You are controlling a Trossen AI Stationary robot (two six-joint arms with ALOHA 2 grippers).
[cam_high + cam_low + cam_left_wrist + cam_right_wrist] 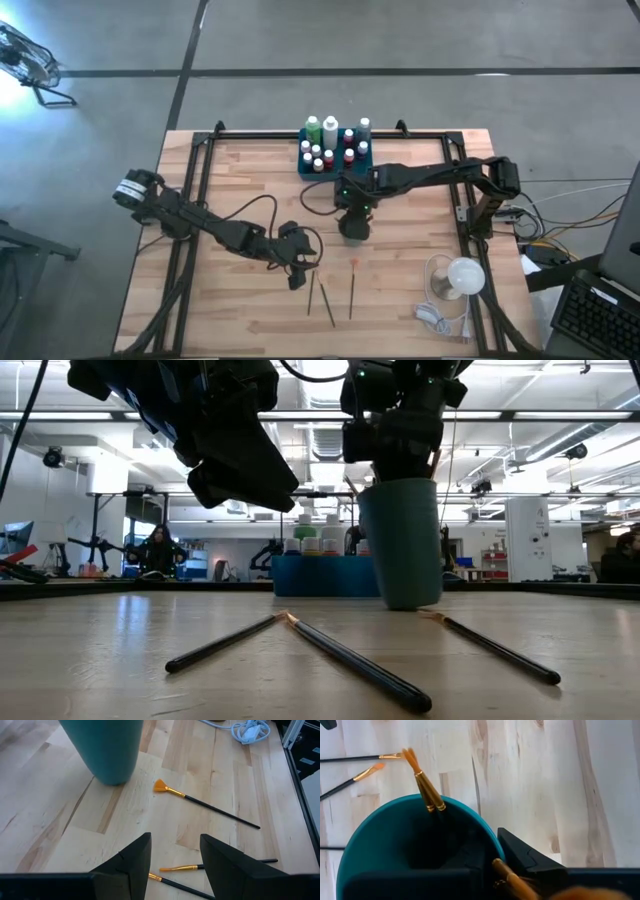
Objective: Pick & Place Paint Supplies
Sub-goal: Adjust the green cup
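You see three paintbrushes (360, 660) lying on the bench (400, 300) just below your half-spread left hand (297, 268). Your right hand (492, 862) sits pressed together over the cup (354, 222), pinching a brush (512, 880) at its rim.

Three paintbrushes (329, 301) on the table, one cup (403, 540), one tray (334, 163) of bottles (329, 131), two grippers (172, 865)

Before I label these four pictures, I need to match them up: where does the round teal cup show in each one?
High view: the cup sits mid-table, mostly hidden under the right gripper.
Low view: right of centre, upright on the wood.
Left wrist view: upper left, only its lower part showing.
Right wrist view: lower left, seen from above, brushes inside.
Shared landmark: the fan brush lying beside the cup.
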